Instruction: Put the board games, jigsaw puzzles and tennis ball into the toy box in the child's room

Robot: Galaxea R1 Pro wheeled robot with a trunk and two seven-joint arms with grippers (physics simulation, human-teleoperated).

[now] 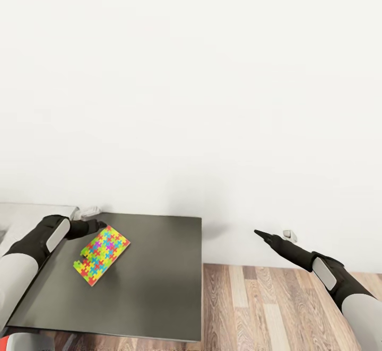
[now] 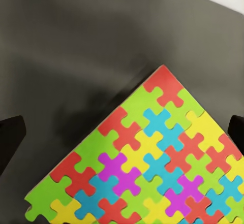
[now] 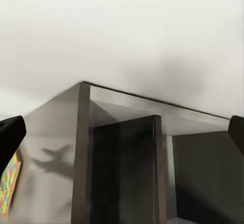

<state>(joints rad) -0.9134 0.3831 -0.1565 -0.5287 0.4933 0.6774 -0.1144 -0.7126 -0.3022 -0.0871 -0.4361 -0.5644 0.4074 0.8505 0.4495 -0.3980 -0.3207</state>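
Note:
One jigsaw puzzle (image 1: pixel 101 254), a thin sheet of bright interlocking pieces, lies on the lower dark grey part of the table (image 1: pixel 154 282). My left gripper (image 1: pixel 94 226) hovers at the puzzle's far corner. In the left wrist view the puzzle (image 2: pixel 152 168) spreads out below the left gripper (image 2: pixel 124 132), whose fingers stand wide apart and open with nothing between them. My right gripper (image 1: pixel 262 234) hangs in the air to the right of the table, over the floor. It is open and empty, and the right wrist view looks from the right gripper (image 3: pixel 122 132) at the table's side (image 3: pixel 122 173).
The white wall rises directly behind the table. A light grey table section (image 1: pixel 26 216) adjoins at the left. Wood-plank floor (image 1: pixel 265 308) lies right of the table.

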